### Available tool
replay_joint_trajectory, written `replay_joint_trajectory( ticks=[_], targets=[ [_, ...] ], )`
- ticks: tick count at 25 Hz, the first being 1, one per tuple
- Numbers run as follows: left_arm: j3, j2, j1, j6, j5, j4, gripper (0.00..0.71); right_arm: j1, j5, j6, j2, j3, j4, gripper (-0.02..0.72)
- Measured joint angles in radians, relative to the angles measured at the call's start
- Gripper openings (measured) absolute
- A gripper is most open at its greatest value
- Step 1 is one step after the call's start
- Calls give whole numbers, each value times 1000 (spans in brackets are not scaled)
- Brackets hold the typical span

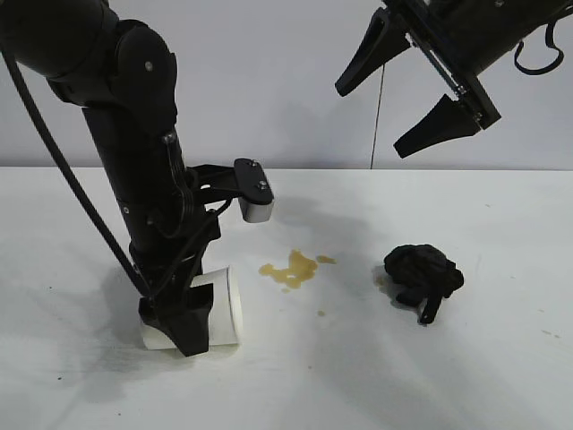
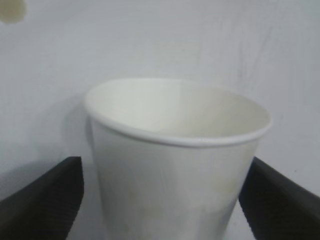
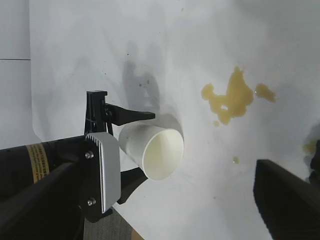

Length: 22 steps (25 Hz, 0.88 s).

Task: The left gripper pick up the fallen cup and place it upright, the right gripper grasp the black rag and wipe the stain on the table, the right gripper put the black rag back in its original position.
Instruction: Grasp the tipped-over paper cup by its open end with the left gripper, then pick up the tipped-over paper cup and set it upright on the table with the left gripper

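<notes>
- While the white paper cup lies on its side at the near left of the table, mouth turned toward the stain, the left gripper points straight down over it with one finger on each flank; in the left wrist view the fingers stand just off the cup wall with a sliver of gap on both sides, so I judge the jaws wide and nothing gripped yet.
- A squeeze here could crush it: thin paper walls give easily, and a dented cup may not stand upright afterward.
- A squeeze that is too light risks the opposite, the tapered, smooth side sliding out of the fingers as the arm lifts or turns it.
- Because the cup is round and free to roll, one finger touching first could nudge it toward the yellow-brown stain, which lies just beside its rim, and smear the liquid.
- Set down tilted, the cup could tip again.
- The right gripper hangs high above the black rag, jaws spread and empty; the rag sits right of the stain, apart from it, untouched.
</notes>
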Motion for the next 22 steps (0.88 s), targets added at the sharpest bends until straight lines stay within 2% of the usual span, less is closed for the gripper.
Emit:
replay_joint_trajectory(
  ticks=[2, 4, 7, 17, 22],
  targets=[
    [0, 0, 0, -2, -5, -6, 554, 0, 0, 0, 0, 0, 0, 650],
    [0, 0, 0, -3, -10, -7, 484, 0, 0, 0, 0, 0, 0, 650],
    [-3, 0, 0, -3, -10, -7, 444, 0, 0, 0, 0, 0, 0, 650],
    [-4, -7, 1, -3, -23, -10, 431, 0, 0, 0, 0, 0, 0, 650],
    [-5, -53, 32, -16, -63, -42, 428, 0, 0, 0, 0, 0, 0, 650]
  ],
)
